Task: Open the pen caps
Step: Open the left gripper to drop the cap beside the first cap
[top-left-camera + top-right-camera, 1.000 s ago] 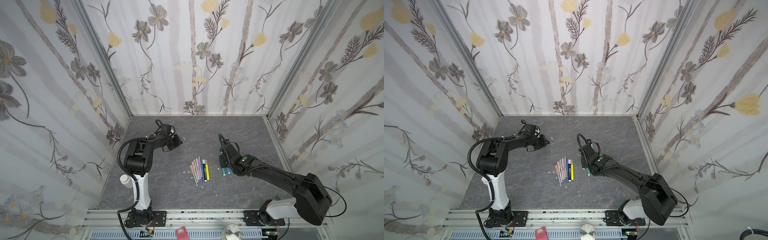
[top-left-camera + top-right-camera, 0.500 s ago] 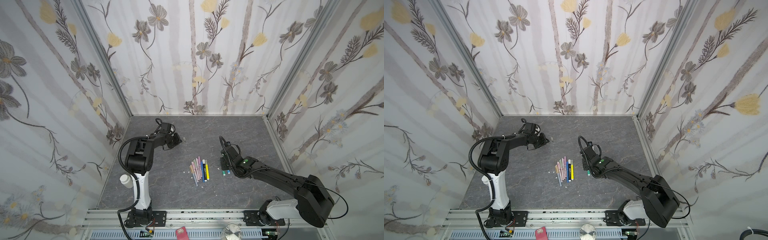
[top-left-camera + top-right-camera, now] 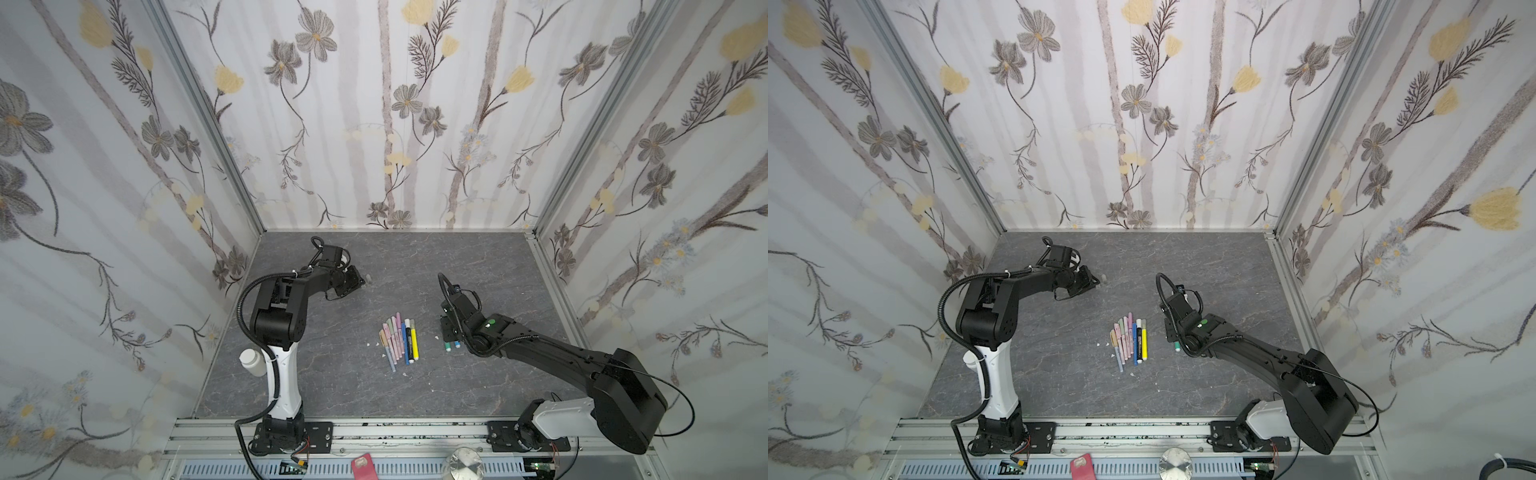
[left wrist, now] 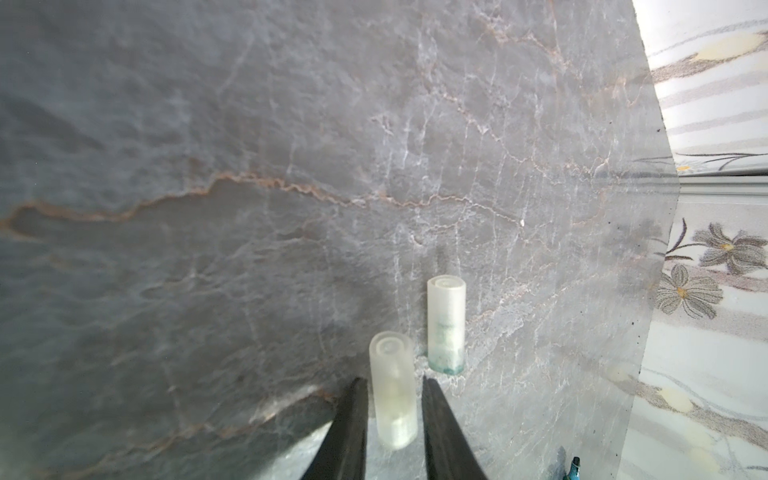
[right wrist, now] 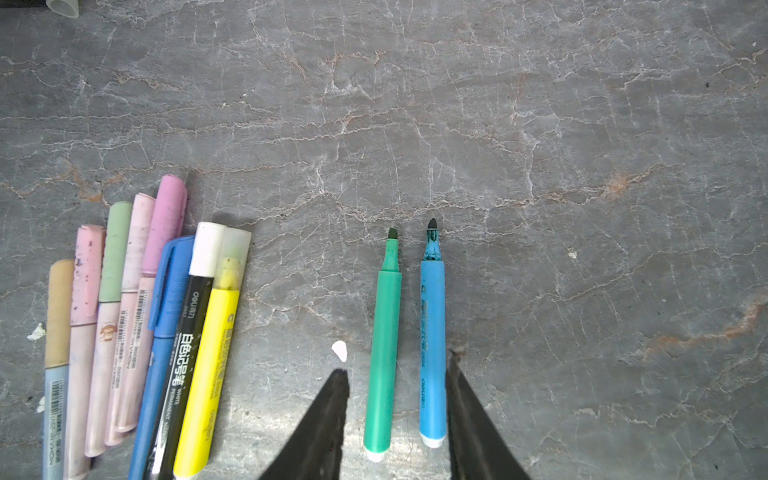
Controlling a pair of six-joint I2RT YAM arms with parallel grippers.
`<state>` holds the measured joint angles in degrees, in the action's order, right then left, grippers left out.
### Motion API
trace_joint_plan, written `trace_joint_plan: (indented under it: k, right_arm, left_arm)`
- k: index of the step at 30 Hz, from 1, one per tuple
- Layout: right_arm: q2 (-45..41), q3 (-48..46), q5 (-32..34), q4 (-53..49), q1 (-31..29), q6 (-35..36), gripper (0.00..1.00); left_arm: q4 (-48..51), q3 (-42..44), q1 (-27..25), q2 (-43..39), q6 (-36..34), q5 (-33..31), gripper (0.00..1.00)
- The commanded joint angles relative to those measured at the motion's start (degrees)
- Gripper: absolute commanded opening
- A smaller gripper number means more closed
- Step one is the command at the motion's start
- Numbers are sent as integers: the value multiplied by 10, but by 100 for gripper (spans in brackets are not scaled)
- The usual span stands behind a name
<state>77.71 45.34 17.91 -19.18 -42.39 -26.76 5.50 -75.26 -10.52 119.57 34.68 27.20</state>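
Left of centre in both top views, the left gripper stood a little open around a clear pen cap, with a thin gap on each side. A second cap rested just beside it on the tabletop. Right of centre, the right gripper was open, its jaws on either side of the uncapped green pen and blue pen. Capped pens lay in a row at the middle.

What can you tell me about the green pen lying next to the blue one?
The green pen is a slim teal plastic marker, uncapped, with a dark chisel tip and a white end plug. It lies flat on the grey marbled table, parallel to the blue pen without touching it, both between the right gripper's open jaws, which do not grip it.
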Motion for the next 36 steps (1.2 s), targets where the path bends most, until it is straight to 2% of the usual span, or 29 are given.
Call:
trace_joint_plan:
  k: [1,21,36]
  right_arm:
    - [3,-2,-5,11,0,-7,40]
    - [15,-6,-20,27,-5,-12,40]
    - [46,19,-36,39,-29,-23,40]
  left_arm:
    - [7,-1,1,6,-6,-9,26]
    - [-15,-5,2,4,21,18,27]
    - [12,1,17,-57,10,25,27]
